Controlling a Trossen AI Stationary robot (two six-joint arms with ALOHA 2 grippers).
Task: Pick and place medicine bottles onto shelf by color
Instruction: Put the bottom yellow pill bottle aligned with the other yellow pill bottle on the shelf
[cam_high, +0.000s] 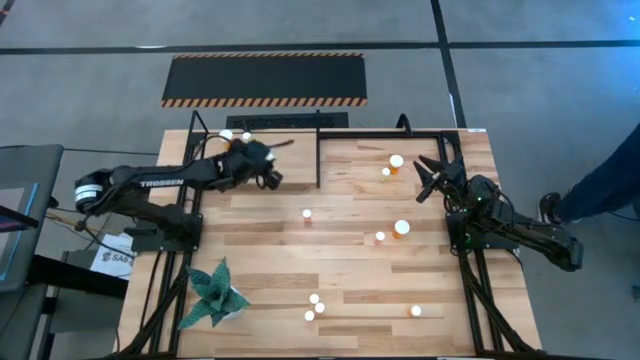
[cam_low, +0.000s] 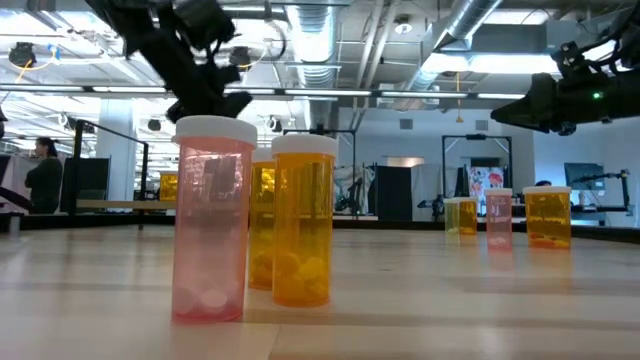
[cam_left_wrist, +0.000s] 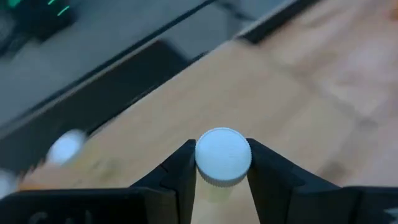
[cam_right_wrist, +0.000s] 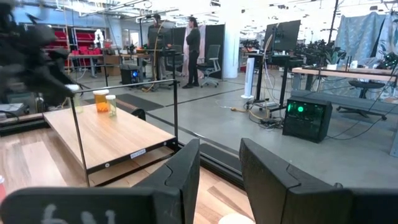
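Note:
My left gripper (cam_high: 266, 166) is shut on a white-capped medicine bottle (cam_left_wrist: 222, 155) over the left part of the shelf (cam_high: 295, 150), a light board in a black frame at the table's far side. Two bottles (cam_high: 236, 135) stand on the shelf's far left; they also show in the right wrist view (cam_right_wrist: 104, 101). My right gripper (cam_high: 428, 178) is open and empty near the table's right edge, beside an orange bottle (cam_high: 396, 162). A white cap (cam_right_wrist: 236, 219) shows just below its fingers. Pink and orange bottles (cam_low: 210, 220) stand near the table's front. My left gripper pinches the bottle between its two fingers, one on each side of the white cap (cam_left_wrist: 205, 168), at the fingers' free ends. The fingers come from above, slanting about halfway between straight down and level. The bottle hangs below them, cap up; what is under it does not show.
Loose bottles stand mid-table (cam_high: 306, 213), right of centre (cam_high: 401, 228) and near the front (cam_high: 314, 306). A green paper plant (cam_high: 212, 292) sits front left. A black hazard-striped panel (cam_high: 265, 78) lies beyond the table. People stand in the room behind (cam_right_wrist: 193, 43).

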